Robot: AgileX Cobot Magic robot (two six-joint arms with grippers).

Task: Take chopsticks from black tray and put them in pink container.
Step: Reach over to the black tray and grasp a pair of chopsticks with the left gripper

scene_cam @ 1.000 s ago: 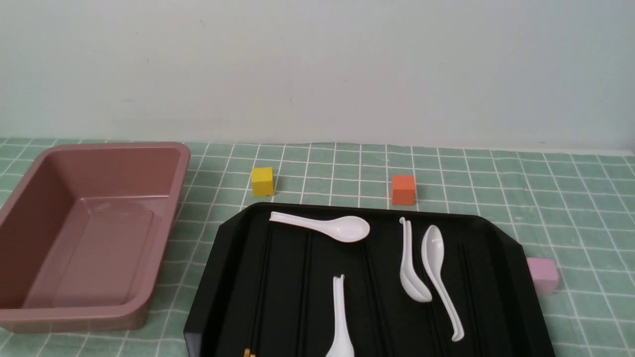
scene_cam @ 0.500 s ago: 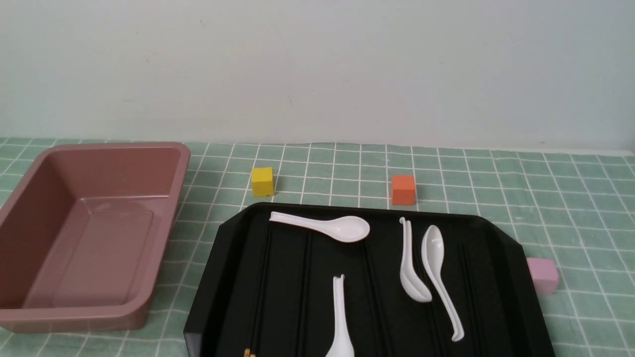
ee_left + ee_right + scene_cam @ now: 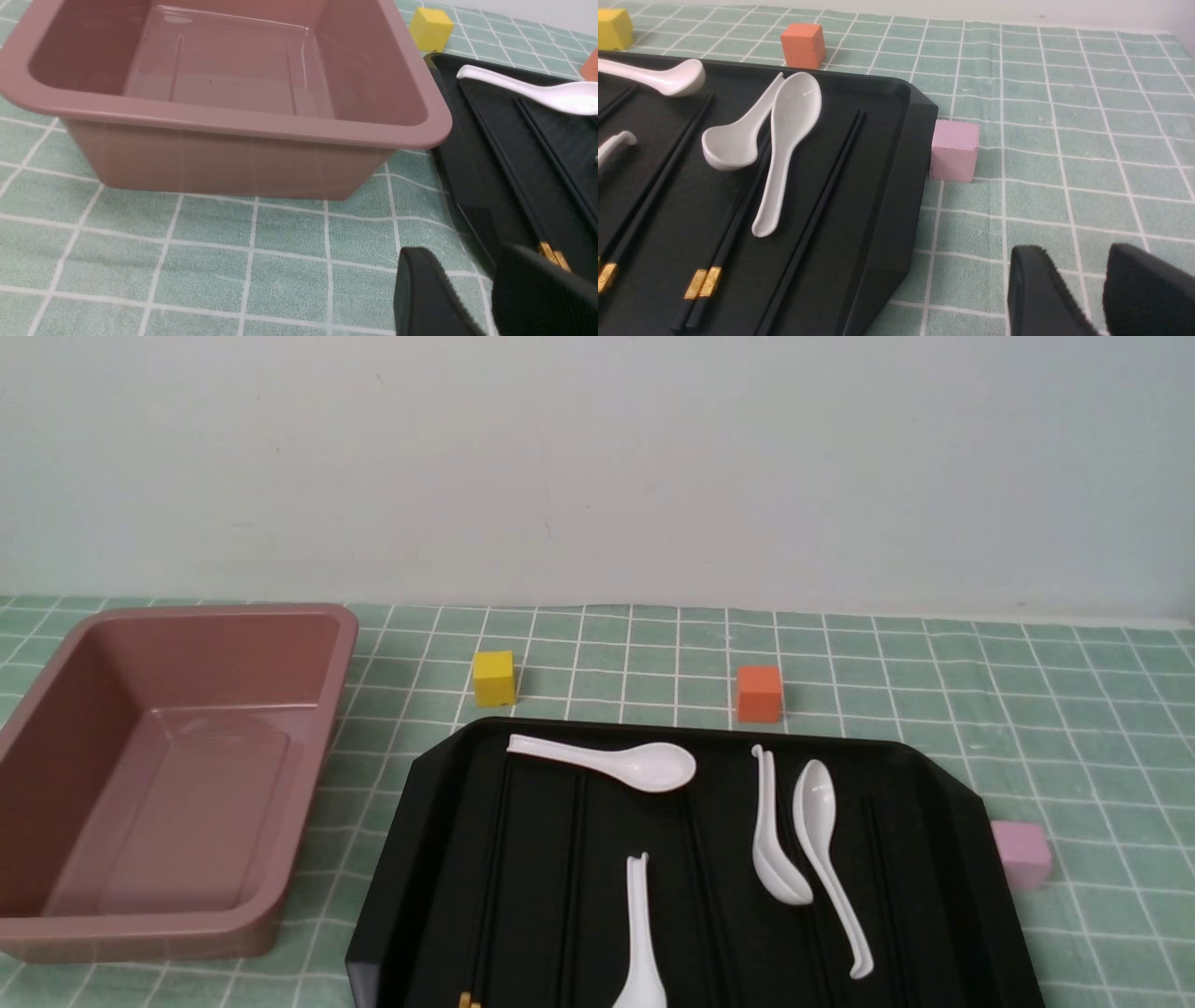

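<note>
At lower centre of the front view, leftmost chopsticks (image 3: 507, 170) are laid lengthwise forward, rightward of nearer left gripper (image 3: 462, 254); its fingers and right gripper's (image 3: 1073, 252) are spread.

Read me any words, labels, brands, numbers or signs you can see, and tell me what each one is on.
There are none that I can read. The pink tub, the black tray, the white spoons, the chopsticks and the yellow, orange and pink blocks show no lettering. The gold bands on the chopsticks are too small to tell.
</note>
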